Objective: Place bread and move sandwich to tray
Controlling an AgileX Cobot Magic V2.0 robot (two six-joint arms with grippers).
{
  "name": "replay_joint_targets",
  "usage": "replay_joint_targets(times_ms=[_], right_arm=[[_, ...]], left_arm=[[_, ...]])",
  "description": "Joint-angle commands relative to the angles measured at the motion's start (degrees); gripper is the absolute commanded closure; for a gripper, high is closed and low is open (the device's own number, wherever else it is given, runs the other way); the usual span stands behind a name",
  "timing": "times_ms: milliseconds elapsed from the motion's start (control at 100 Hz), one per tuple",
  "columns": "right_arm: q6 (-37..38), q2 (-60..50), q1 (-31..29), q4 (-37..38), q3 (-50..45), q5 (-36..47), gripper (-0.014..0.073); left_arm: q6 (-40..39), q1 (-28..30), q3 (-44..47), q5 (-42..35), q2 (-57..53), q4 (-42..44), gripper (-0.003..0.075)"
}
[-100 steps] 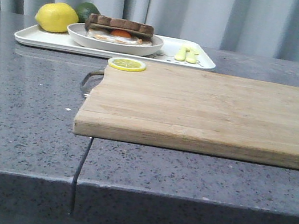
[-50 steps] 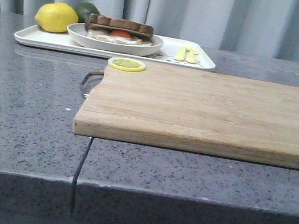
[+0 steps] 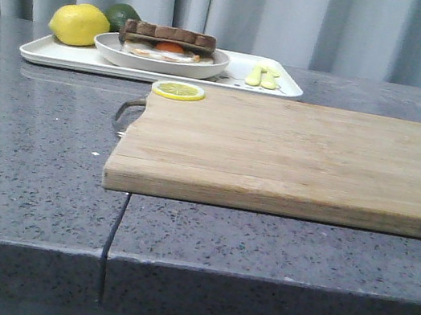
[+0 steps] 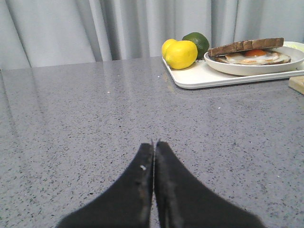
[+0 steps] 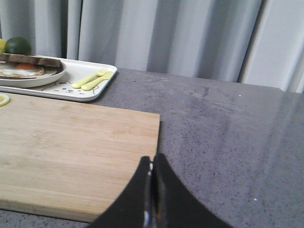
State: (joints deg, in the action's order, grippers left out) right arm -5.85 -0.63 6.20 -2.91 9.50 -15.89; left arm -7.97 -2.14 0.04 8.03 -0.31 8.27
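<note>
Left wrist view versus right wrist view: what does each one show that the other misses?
Only the left wrist view shows the left hand, shut over bare grey counter, and the whole yellow lemon. Only the right wrist view shows the right hand, shut, with its tips over the edge of the pale wooden cutting board, plus the yellow-green fork and spoon. Both show the egg-and-toast sandwich on its round white plate, the flat white rectangular tray and the dark green lime.

You are looking at a speckled grey stone countertop (image 3: 35, 135). Pleated pale grey curtains (image 3: 300, 18) are hanging behind it.
</note>
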Motion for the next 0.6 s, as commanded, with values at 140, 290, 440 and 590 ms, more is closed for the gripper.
replay_joint_targets(times_ms=[140, 290, 440, 590], right_arm=[[3.34, -1.07, -0.26, 2.91, -5.13, 11.29, 0.0661], [3.34, -1.07, -0.26, 2.91, -8.47, 13.96, 0.0661], [3.39, -1.07, -0.26, 2.91, -11.12, 16.59, 0.0661], [3.45, -1.07, -0.26, 2.91, -11.06, 15.89, 0.0661]], left_arm=[[-0.42, -0.47, 0.91, -4.83, -1.84, -0.41, 0.0739], [-0.42, -0.47, 0.91, -4.83, -1.84, -0.41, 0.0739], [-0.42, -0.47, 0.91, -4.83, -1.84, -0.41, 0.0739], [-0.42, -0.47, 0.91, -4.83, -1.84, -0.41, 0.0739]])
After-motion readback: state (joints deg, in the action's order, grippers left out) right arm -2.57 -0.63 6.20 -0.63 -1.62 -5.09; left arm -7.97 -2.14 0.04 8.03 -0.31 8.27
